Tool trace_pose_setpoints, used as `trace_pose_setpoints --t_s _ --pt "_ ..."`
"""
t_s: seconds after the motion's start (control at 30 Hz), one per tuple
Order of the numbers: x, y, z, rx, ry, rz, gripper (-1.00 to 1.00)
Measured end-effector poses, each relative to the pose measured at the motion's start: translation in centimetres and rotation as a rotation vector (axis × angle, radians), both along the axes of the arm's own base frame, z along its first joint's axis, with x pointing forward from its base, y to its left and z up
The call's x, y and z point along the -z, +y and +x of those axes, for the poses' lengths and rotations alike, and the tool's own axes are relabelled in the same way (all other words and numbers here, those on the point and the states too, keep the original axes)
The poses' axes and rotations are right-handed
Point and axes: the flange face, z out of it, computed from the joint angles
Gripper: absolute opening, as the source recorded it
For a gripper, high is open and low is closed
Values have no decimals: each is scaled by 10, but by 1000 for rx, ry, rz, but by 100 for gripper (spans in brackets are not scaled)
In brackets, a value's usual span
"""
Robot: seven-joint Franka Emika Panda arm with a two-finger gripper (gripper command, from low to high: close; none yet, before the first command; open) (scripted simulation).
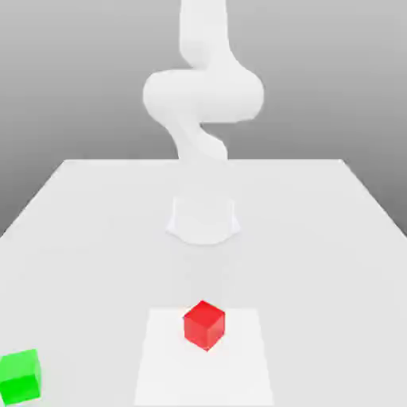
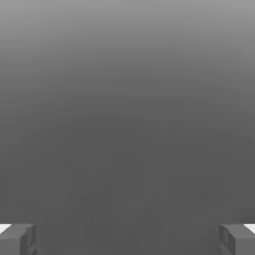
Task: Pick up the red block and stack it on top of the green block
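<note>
The red block (image 1: 204,324) is a small glossy cube standing on the white table (image 1: 87,230), near the front and about the middle. The green block (image 1: 20,375) rests on the table at the front corner on the exterior view's left, well apart from the red one. In the hand view my gripper (image 2: 127,240) is open: its two grey fingertips (image 2: 17,240) stand far apart with nothing between them, and behind them is plain grey background. Neither block is touched.
The white arm (image 1: 203,91) rises from its round base (image 1: 203,219) at the table's middle and bends up past the picture's top. A slightly brighter square patch (image 1: 163,370) lies under the red block.
</note>
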Motion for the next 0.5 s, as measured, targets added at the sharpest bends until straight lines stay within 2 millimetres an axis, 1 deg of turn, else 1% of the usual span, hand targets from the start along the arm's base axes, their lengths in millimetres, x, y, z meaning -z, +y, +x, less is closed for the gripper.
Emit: trace_pose_setpoints --t_s 0.1,0.17,0.23,0.3,0.37,0.5 --pt "65 -6 32 -104 94 -16 0" --pt "108 -6 47 -171 154 -32 0" --pt "153 -3 58 -239 213 -52 0" --pt "196 1 64 -307 271 -76 0" --pt "239 6 65 -375 328 -103 0" --pt "320 15 55 -511 438 -168 0"
